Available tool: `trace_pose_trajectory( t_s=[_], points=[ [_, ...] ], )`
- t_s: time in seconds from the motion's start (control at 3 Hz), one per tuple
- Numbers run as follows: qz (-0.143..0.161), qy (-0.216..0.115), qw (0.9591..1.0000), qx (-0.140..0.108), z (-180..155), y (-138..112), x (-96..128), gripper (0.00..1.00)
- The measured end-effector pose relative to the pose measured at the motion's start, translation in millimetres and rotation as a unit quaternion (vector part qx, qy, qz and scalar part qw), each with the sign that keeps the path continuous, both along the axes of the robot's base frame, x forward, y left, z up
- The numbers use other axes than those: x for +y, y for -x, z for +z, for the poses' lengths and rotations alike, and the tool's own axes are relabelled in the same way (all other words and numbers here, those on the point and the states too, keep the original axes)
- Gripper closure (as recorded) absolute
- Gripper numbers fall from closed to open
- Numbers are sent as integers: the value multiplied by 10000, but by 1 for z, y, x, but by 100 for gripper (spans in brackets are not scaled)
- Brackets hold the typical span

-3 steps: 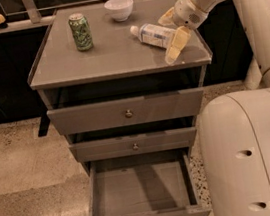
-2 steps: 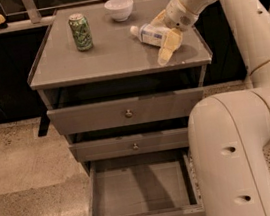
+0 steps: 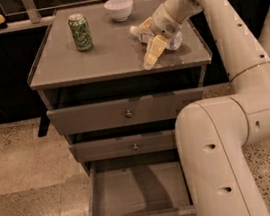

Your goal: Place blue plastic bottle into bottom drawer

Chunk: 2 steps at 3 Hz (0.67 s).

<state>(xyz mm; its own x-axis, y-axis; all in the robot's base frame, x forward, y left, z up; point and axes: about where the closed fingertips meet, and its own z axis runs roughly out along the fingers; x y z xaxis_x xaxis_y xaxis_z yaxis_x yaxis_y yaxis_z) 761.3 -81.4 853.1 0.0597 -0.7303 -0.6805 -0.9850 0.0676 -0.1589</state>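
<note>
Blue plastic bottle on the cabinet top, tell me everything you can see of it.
The small clear plastic bottle with a white cap lies on its side on the grey cabinet top, near its right edge, cap toward the white bowl. What shows of its body looks pale bluish-white. The robot's claw sits over its middle, hiding much of the body; only both ends show. The claw is open and does not grip it.

Gripper (image 3: pixel 146 45) hangs over the cabinet top (image 3: pixel 107 58), fingers spread either side of the lying blue plastic bottle (image 3: pixel 136 31). Green can (image 3: pixel 80 32) well to its left, white bowl (image 3: pixel 119 8) behind-left, bottom drawer (image 3: pixel 137 193) pulled out far below.
</note>
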Motion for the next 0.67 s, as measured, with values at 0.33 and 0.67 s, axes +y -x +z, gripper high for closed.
trace_pose_trajectory(
  t_s=[0.33,0.67],
  points=[
    [-102,-3,9999,-124,6,-6,0,0],
    [-331,146,9975,-600,52,-10,-7,0]
  ],
)
